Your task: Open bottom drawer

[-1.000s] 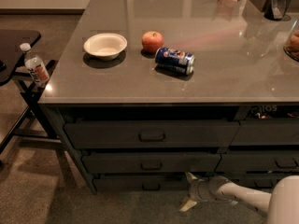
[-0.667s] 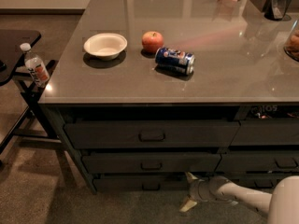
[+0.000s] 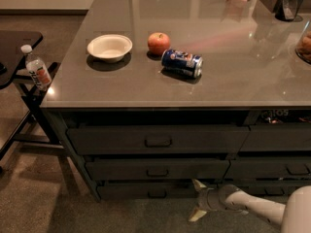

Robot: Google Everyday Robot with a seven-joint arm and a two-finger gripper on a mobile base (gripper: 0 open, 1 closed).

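Nothing has shifted since a second ago: the gripper [image 3: 197, 199] hangs low, just right of the bottom drawer's handle [image 3: 157, 194], fingers spread wide and holding nothing. The bottom drawer [image 3: 131, 192] looks shut, lowest of its stack. Its handle is small, so the fingers could slide past it, or catch the middle drawer [image 3: 121, 170] just above the handle and pull that instead. High above the handle, a can [image 3: 182, 62], apple [image 3: 159, 43] and bowl [image 3: 110, 47] lie on the counter [image 3: 233, 81]; a bottle [image 3: 37, 70] stands far left. None blocks the pull.
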